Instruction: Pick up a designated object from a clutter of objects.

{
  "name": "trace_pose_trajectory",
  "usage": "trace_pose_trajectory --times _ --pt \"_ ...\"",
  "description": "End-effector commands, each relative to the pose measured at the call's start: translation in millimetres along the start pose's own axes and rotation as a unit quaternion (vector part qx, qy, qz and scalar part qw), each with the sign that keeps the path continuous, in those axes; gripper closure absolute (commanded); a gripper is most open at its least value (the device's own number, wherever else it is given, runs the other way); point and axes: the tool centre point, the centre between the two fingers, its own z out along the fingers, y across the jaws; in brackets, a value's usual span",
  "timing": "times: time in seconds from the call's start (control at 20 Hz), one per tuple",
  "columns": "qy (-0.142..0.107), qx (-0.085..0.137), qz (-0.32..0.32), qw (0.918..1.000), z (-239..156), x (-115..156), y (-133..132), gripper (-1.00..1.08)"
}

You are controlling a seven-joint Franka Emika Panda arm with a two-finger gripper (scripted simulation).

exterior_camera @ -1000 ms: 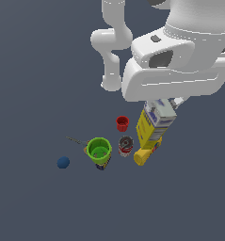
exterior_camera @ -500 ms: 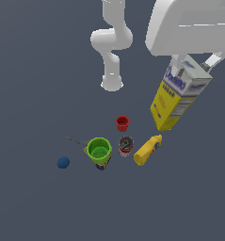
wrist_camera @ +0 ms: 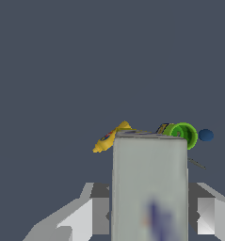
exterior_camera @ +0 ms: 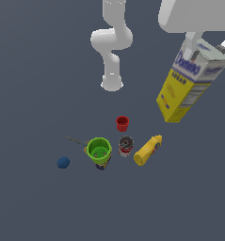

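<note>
The designated object, a tall carton with a yellow lower part and a white top with blue lettering, hangs upright in the air well above the floor. My gripper is shut on its white top end. In the wrist view the carton fills the space between my two fingers. The clutter of objects lies below on the floor: a red cup, a metal can, a yellow bottle on its side, a green cup, a blue ball and a thin utensil.
The arm's white base stands behind the clutter. A small dark item pokes out under the green cup. The wrist view shows the yellow bottle, green cup and blue ball beyond the carton.
The carton has left the floor beside the can and bottle. It has risen with my gripper, upward and toward the exterior view's right, staying upright as it went. The clutter has stayed put.
</note>
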Motion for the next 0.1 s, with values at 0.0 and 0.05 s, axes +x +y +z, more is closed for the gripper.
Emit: trace_pose_trajectory --times 0.0,0.05 --pt "0.000 0.000 0.000 1.0000 -2.3 -0.1 -0.9 1.08" --pt "0.000 0.000 0.000 1.0000 -2.4 -0.2 -1.0 1.08"
